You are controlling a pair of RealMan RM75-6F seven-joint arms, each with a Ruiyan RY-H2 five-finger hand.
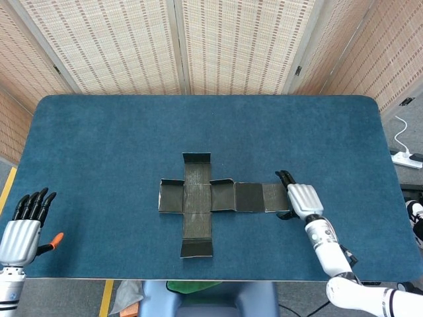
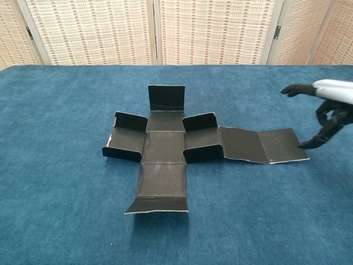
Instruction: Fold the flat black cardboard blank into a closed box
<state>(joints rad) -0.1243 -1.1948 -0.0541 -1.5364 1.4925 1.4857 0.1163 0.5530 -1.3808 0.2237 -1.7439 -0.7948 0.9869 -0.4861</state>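
The black cardboard blank (image 1: pixel 198 197) (image 2: pixel 165 149) lies in a cross shape in the middle of the blue table, with small side flaps standing partly up and a long two-panel arm reaching right. My right hand (image 1: pixel 299 197) (image 2: pixel 325 107) hovers at the blank's right end, fingers apart, thumb tip close to the outer panel's (image 2: pixel 282 144) edge; contact is unclear. It holds nothing. My left hand (image 1: pixel 21 228) sits at the table's front left edge, fingers straight and apart, far from the blank.
The blue felt table (image 1: pixel 99 139) is ringed by woven folding screens (image 1: pixel 231 39) at the back. A white power strip (image 1: pixel 406 157) lies on the floor off the right side.
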